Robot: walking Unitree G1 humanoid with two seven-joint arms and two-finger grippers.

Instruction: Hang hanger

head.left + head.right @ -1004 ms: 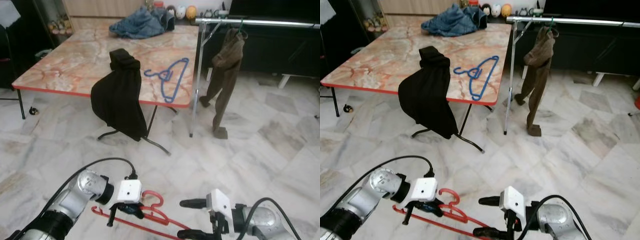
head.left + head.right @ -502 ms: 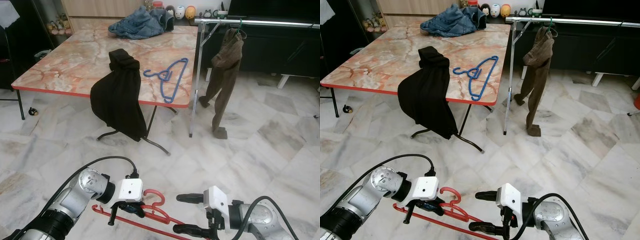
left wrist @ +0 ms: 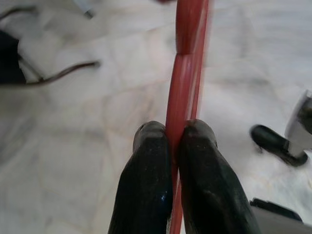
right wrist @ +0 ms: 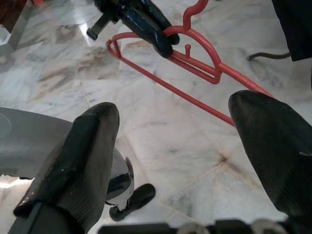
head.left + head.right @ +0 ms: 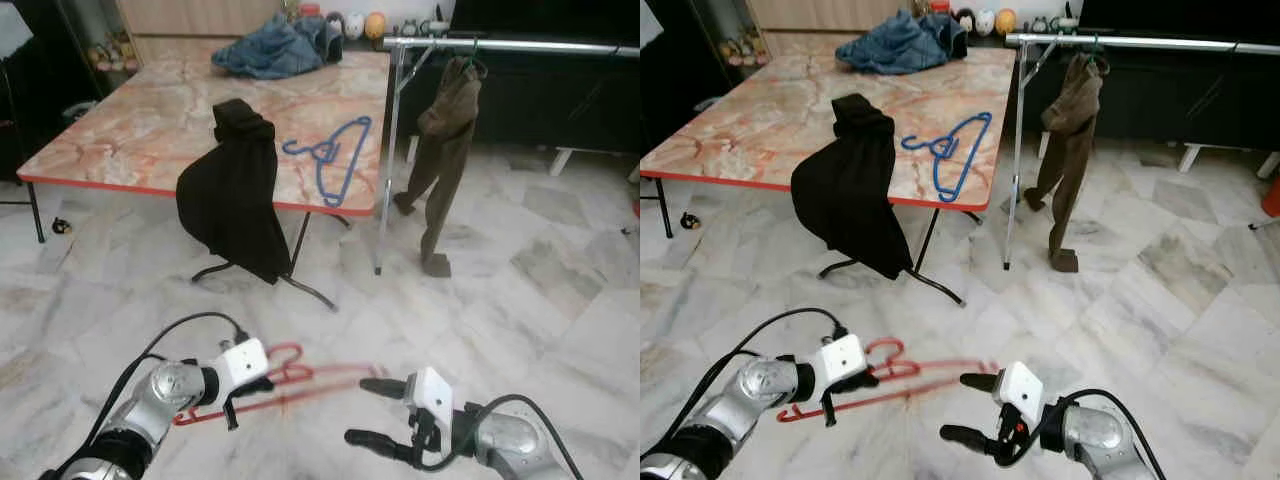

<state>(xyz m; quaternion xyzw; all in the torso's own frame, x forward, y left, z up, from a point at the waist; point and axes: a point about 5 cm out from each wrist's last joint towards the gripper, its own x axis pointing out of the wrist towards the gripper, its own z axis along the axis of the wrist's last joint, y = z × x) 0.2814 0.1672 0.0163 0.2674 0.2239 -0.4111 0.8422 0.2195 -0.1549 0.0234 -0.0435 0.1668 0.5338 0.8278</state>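
Left gripper (image 5: 243, 383) clamped on red plastic hanger (image 5: 300, 382), high above floor; looks light, stiff, thin, slippery, so best gripped near hook. Right gripper (image 5: 368, 411) fingers apart, just beside it. Rail (image 5: 500, 45) well apart.

Even daylight; red hanger (image 5: 300, 385) seemingly motion-blurred

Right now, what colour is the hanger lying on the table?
Blue. The hanger lies on the table; the right eye view shows it best.

Open floor (image 5: 520, 300) before the clothes rail (image 5: 500, 45).
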